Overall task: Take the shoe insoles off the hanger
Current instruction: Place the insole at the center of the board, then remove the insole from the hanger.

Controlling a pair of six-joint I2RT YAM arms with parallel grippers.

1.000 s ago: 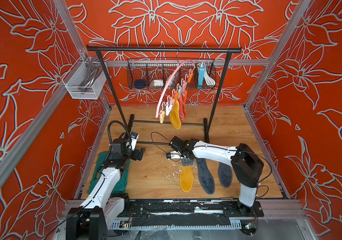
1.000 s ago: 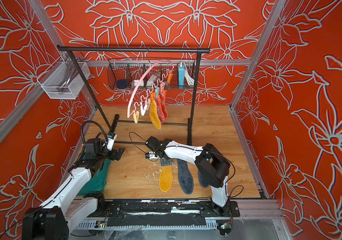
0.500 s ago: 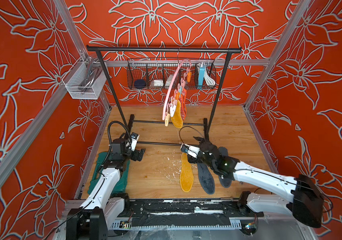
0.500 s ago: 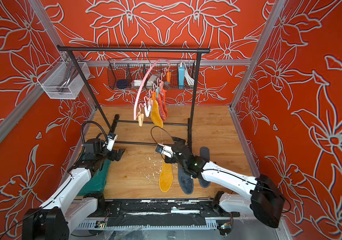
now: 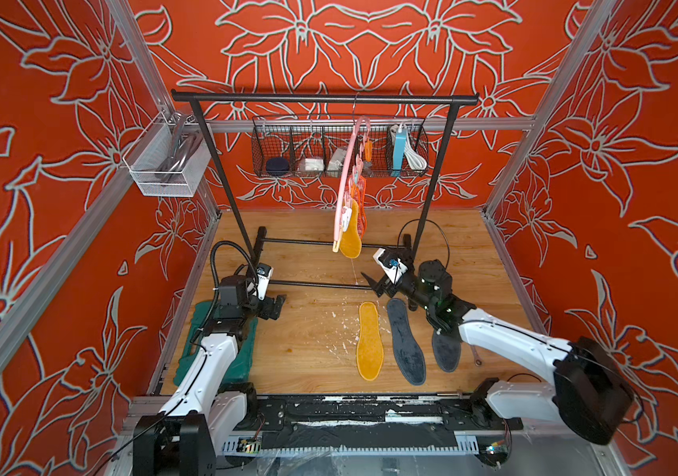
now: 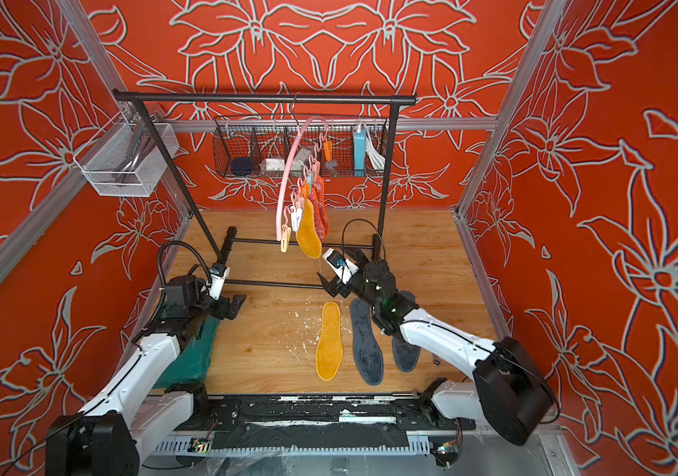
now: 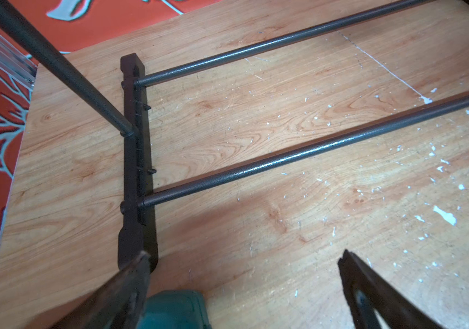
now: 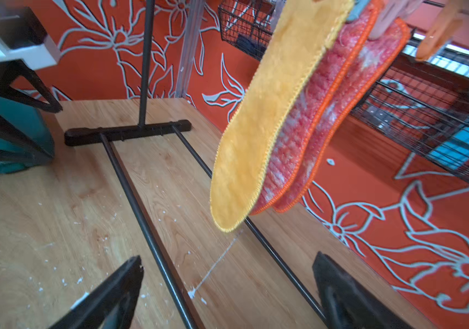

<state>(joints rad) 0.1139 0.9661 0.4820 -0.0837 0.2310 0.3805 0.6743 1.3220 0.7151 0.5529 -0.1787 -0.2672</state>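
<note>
- Roughly half done by my count: three insoles are off and three are on the hanger.
- Off: the loose yellow insole and two grey insoles lie flat, side by side, on the worktop towards its front edge. The outer grey one is partly hidden under my right arm.
- Left: the hung yellow insole, with two red-pink insoles packed just behind it. All three are clipped at the top and dangle free.
- The hanger hooks over the top bar of the black rack and hangs slanted, nearly edge-on in both top views. The pegs at its low end look empty.
- My right fingers are spread wide and hold nothing. They sit above the worktop, aimed up at the bottom tip of the hung yellow insole, near it but not touching.
- My left fingers are also wide apart and empty. They are low by the rack's foot at the edge of a green pad, well apart from the hanger.
- Next, as I judge it: my right side closes in on the yellow insole's lower end, pinches it and pulls it down out of its peg.
- Risks: the hanger swings freely on its hook, so a pull may drag the whole thing sideways. The red-pink pair is close enough that I could catch two at once.
- I can't tell which peg holds which insole, because the tops are blurred in the right wrist view.
</note>
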